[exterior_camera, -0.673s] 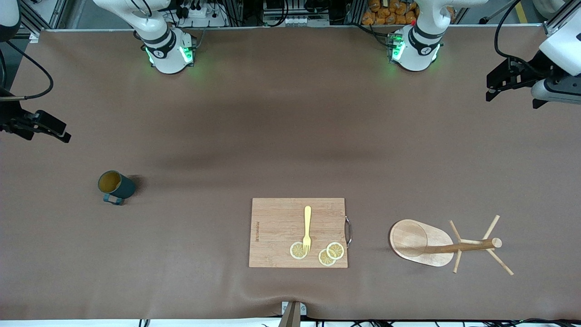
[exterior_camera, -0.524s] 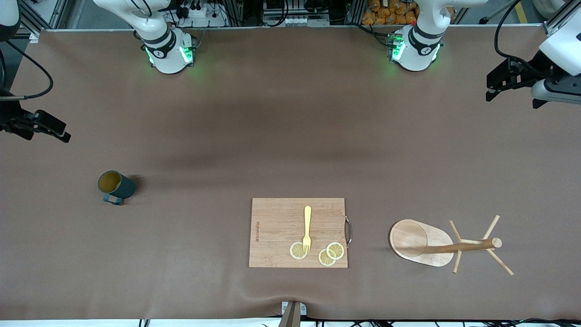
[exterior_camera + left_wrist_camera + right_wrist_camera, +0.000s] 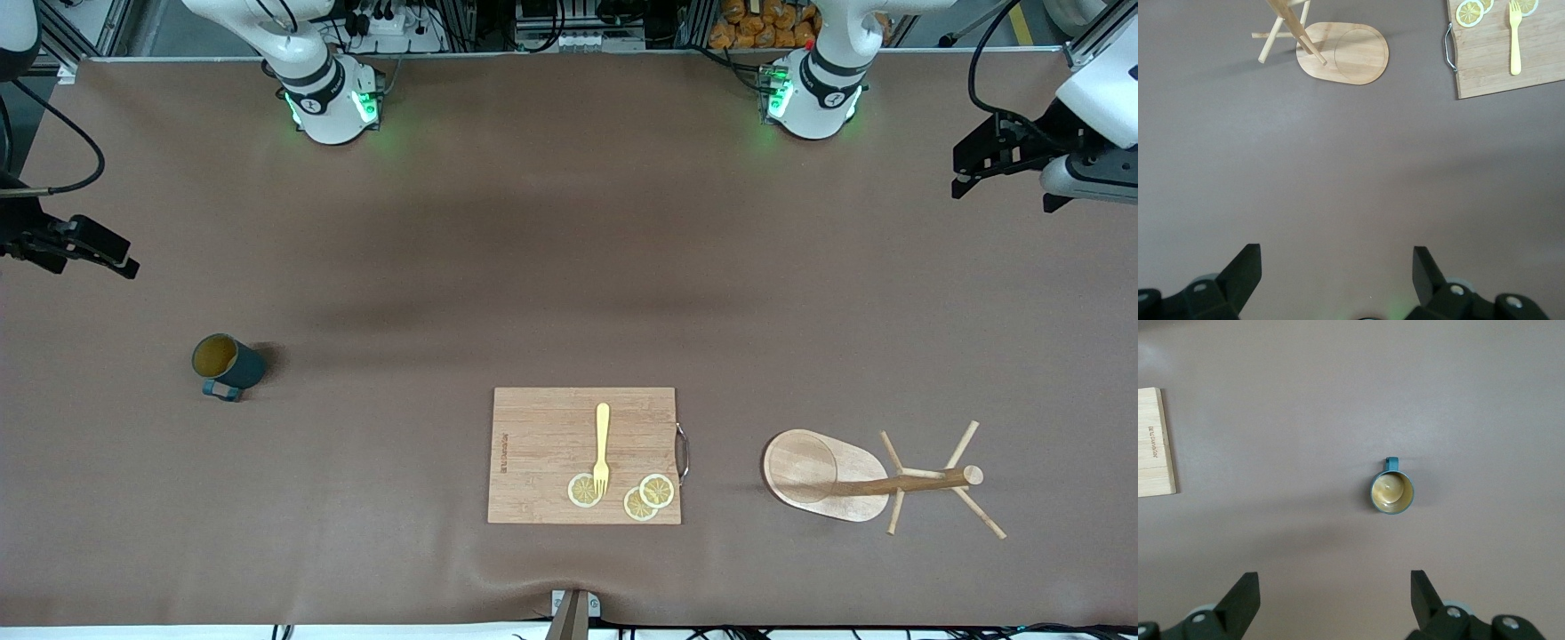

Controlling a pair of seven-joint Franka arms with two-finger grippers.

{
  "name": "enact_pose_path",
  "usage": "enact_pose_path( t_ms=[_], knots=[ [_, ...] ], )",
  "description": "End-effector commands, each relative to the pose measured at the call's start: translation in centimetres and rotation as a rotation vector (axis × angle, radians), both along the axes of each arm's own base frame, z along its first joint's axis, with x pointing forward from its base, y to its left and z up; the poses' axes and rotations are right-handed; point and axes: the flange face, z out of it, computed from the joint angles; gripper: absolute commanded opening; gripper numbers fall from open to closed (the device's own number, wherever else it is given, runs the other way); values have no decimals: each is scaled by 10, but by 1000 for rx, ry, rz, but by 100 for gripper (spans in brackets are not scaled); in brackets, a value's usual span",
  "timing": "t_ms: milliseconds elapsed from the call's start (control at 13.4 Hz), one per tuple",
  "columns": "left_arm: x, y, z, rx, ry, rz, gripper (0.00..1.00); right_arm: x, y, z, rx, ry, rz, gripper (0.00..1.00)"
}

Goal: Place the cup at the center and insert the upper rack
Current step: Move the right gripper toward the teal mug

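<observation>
1. A wide worktop (image 3: 533, 267) under a brown matte cover carries everything; the two arms' white bases stand along its edge farthest from the front camera.
2. The rectangular light wooden cutting board (image 3: 584, 455) with a metal handle lies near the worktop's edge closest to the front camera, about midway along the worktop.
3. The upper rack (image 3: 853, 480) – a light wooden mug tree with a rounded flat base, a central post and thin dowel pegs – stands on its base just beside the board, toward the left arm's end of the worktop, apart from the board.
4. The left gripper (image 3: 1337, 267) hangs in the air over bare worktop at the left arm's end, its jaws spread wide with nothing between them.
5. The right gripper (image 3: 1335, 587) hangs over the right arm's end of the worktop, jaws likewise wide apart and holding nothing.
6. The cup (image 3: 228, 364) – a small dark teal mug with a side handle and yellowish-tan inside – stands upright toward the right arm's end, well apart from the board, handle turned toward the front camera.
7. A yellow plastic fork (image 3: 602, 449) lies on the board, its tines touching one of three lemon slices (image 3: 656, 490).
</observation>
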Motion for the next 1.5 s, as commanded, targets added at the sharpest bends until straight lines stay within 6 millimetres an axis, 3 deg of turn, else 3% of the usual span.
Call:
enact_pose_path(
  t_ms=[0, 224, 374, 1122, 1421],
  knots=[
    [-5, 0, 2, 6, 11, 16, 100, -9, 4, 3, -14, 2, -9, 100],
    [-6, -1, 3, 4, 15, 9, 100, -7, 4, -3, -14, 8, -9, 100],
    [-6, -1, 2, 4, 19, 12, 100, -7, 4, -17, -13, 25, -10, 100],
    [-6, -1, -3, 7, 34, 12, 100, -17, 7, -111, -30, 27, 5, 100],
    [-5, 0, -2, 4, 30, 15, 100, -13, 7, -137, -42, 52, 11, 100]
  ],
)
